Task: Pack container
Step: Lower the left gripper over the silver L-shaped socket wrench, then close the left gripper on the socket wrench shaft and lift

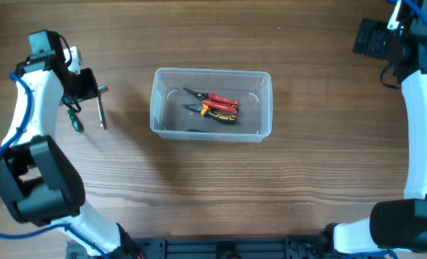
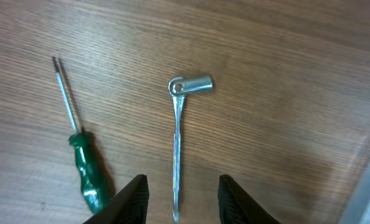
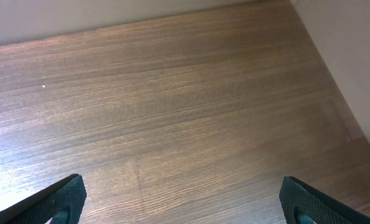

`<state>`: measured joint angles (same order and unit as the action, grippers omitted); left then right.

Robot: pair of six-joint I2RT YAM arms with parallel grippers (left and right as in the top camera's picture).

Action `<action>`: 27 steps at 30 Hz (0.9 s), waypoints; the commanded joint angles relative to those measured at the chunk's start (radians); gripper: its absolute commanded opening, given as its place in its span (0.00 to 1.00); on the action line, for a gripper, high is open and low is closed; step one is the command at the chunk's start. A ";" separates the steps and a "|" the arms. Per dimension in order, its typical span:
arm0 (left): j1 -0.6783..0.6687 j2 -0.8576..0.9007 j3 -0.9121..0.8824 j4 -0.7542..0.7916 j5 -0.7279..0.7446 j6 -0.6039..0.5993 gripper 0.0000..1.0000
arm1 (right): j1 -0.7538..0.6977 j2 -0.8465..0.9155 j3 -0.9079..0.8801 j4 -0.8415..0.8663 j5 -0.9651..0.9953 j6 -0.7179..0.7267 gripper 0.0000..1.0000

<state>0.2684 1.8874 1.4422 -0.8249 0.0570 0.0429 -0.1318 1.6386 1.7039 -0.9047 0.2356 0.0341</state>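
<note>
The container (image 1: 156,108) sits near the middle of the table (image 1: 307,187), its long side running left to right. In it lie two pairs of pliers, touching each other: a red-handled pair (image 1: 219,100) and, just below it in the overhead view, a yellow-and-black-handled pair (image 1: 217,114). Something dark lies by the container's near wall, too small to make out. To the left of the container, well apart from it, the left claw (image 2: 180,194) hangs over a slim metal wrench (image 2: 176,143). Its jaws are spread, and its two dark fingers (image 2: 134,199) are still well above the wrench. They do not touch the shaft. The wrench lies flat, with its short cylindrical head at the end away from the claw. A green-handled screwdriver (image 2: 88,174) lies beside it on the table, near but not touching, its thin blade pointing much the same way. The right claw (image 3: 182,199) is at the far right corner of the table, well away from everything. Its jaws are wide apart and grip nothing, with only bare wood under them.
</note>
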 commanded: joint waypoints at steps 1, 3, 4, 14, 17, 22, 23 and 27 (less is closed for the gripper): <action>-0.002 0.079 -0.012 0.027 0.005 -0.006 0.38 | 0.001 0.007 -0.002 0.003 -0.004 0.020 1.00; -0.002 0.093 -0.012 0.035 0.004 -0.006 0.39 | 0.001 0.007 -0.002 0.003 -0.004 0.020 1.00; -0.002 0.099 -0.012 0.044 0.004 -0.008 0.39 | 0.001 0.007 -0.002 0.003 -0.004 0.020 1.00; -0.003 0.158 -0.012 0.046 -0.024 -0.082 0.34 | 0.001 0.007 -0.002 0.003 -0.004 0.020 1.00; -0.003 0.187 -0.012 0.047 -0.017 -0.086 0.35 | 0.001 0.007 -0.002 0.003 -0.004 0.020 1.00; -0.005 0.201 -0.012 0.050 -0.017 -0.090 0.35 | 0.001 0.007 -0.002 0.003 -0.004 0.020 1.00; -0.005 0.206 -0.012 0.047 -0.017 -0.090 0.34 | 0.001 0.007 -0.002 0.003 -0.004 0.020 1.00; -0.013 0.246 -0.013 0.036 -0.013 -0.090 0.34 | 0.001 0.007 -0.002 0.003 -0.004 0.020 1.00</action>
<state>0.2676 2.0850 1.4361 -0.7826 0.0490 -0.0296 -0.1318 1.6386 1.7039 -0.9047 0.2359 0.0341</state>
